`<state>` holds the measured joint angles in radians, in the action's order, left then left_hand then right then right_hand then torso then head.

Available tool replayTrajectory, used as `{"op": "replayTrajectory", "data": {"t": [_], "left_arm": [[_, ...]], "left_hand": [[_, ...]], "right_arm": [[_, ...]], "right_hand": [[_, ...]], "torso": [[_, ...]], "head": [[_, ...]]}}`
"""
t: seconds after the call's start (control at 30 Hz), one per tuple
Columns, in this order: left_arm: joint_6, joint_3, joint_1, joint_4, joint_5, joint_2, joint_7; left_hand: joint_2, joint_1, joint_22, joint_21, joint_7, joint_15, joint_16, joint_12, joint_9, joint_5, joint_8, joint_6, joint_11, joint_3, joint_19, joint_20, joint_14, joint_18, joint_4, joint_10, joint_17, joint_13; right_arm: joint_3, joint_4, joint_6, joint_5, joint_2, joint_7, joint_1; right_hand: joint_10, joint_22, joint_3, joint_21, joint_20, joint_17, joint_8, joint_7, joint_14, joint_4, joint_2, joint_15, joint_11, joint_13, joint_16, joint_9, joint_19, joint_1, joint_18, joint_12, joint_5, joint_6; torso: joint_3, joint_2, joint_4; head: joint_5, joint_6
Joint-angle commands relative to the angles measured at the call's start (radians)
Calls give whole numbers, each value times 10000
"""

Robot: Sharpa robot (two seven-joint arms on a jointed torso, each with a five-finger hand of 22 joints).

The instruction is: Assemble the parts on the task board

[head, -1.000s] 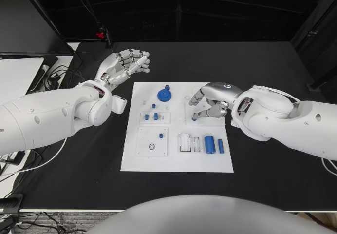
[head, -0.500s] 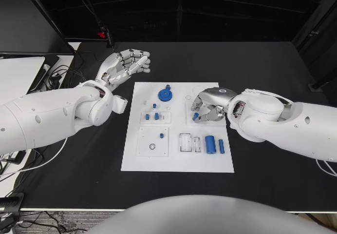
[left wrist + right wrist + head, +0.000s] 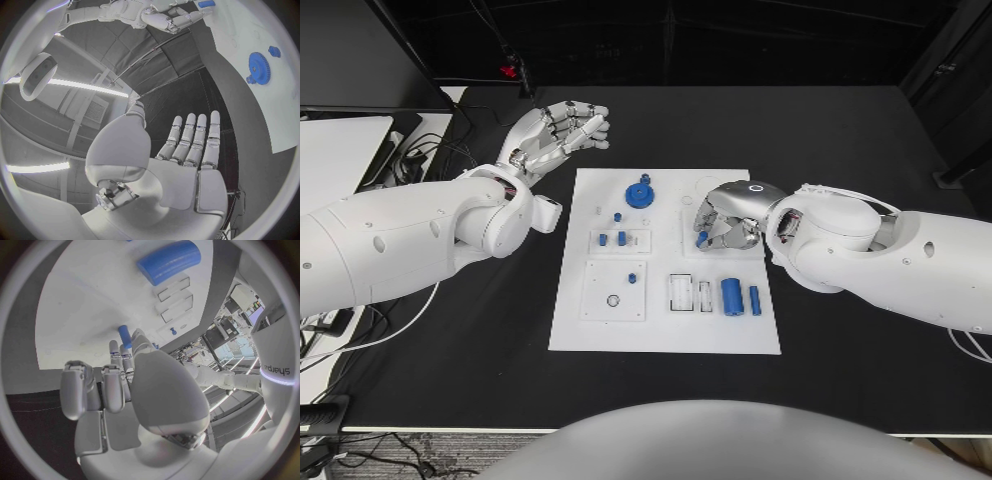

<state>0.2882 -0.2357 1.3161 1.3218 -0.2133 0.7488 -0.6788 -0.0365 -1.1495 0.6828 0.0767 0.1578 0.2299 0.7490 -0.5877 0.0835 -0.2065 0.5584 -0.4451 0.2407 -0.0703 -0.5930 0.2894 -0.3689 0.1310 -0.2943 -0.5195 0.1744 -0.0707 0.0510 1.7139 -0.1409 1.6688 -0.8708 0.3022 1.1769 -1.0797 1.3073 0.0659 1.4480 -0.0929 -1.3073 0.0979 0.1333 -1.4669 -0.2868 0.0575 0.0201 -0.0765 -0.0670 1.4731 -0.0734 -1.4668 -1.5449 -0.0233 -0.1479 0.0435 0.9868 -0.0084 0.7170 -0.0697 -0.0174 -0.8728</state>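
White fingers of the right hand [image 3: 730,222] have curled down over a small blue peg [image 3: 701,239] at the task board's [image 3: 661,335] two o'clock, seemingly pinching it (contact is half hidden). The grasp looks nearly made; the left hand [image 3: 557,135] hovers spread and empty at ten o'clock.

Board [image 3: 661,330]: matt white, smooth. Table [image 3: 848,150]: matt black. Parts, e.g. gear [image 3: 638,193]: blue plastic-looking. Hands [image 3: 557,133] [image 3: 728,218]: white, the right one's back silver with a metallic sheen; arms glossy white.

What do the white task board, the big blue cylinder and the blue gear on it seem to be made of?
White task board: looks like matt plastic or painted sheet, flat, no glare. Big blue cylinder: probably smooth plastic, with an even colour and a soft sheen. Blue gear: likely moulded plastic in the same blue.
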Motion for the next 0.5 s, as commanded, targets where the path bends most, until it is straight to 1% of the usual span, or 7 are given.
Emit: {"op": "replayTrajectory", "data": {"t": [0.03,0.23,0.33,0.5], "left_arm": [[-73,6,10,11,46,9,-605],[-64,6,10,16,46,18,-598],[-60,6,10,18,46,18,-596],[-65,6,10,17,46,12,-589]], "left_hand": [[67,1,-15,57,1242,-66,47,-40,-10,-36,48,76,-8,-3,-76,-20,-3,25,-1,43,-11,10],[90,-10,-28,56,1243,-65,70,-68,-17,-39,76,95,-8,-7,-80,-20,-3,25,2,54,-39,13],[90,-10,-28,56,1243,-65,70,-68,-17,-39,76,95,-8,-7,-80,-20,-3,25,2,54,-39,13],[90,-10,-28,56,1243,-65,70,-68,-17,-39,76,95,-8,-7,-80,-20,-3,25,2,54,-39,13]], "right_arm": [[-3,11,-75,98,18,-64,10],[-3,-8,38,99,40,-24,9],[-3,-28,53,99,58,-25,8],[-3,-44,92,99,81,-34,8]], "right_hand": [[-133,2070,52,-17,28,-827,76,-5,-715,-2,-63,-39,-2,18,23,-16,-380,-36,-100,-37,37,111],[-328,2073,87,-13,19,-830,129,-25,-716,-18,-93,-38,21,37,31,-22,-386,-48,-100,-21,37,302],[-408,2072,109,-19,22,-834,159,-51,-716,-23,-116,-27,39,43,35,-27,-384,-57,-102,-2,37,403],[-611,2074,201,-19,42,-864,247,-138,-722,-12,-199,7,114,45,55,-51,-386,-160,-102,18,37,651]], "torso": [[2,-2,-11],[2,-4,-7],[0,2,-8],[3,5,-7]], "head": [[-11,2],[15,2],[-6,2],[3,2]]}}
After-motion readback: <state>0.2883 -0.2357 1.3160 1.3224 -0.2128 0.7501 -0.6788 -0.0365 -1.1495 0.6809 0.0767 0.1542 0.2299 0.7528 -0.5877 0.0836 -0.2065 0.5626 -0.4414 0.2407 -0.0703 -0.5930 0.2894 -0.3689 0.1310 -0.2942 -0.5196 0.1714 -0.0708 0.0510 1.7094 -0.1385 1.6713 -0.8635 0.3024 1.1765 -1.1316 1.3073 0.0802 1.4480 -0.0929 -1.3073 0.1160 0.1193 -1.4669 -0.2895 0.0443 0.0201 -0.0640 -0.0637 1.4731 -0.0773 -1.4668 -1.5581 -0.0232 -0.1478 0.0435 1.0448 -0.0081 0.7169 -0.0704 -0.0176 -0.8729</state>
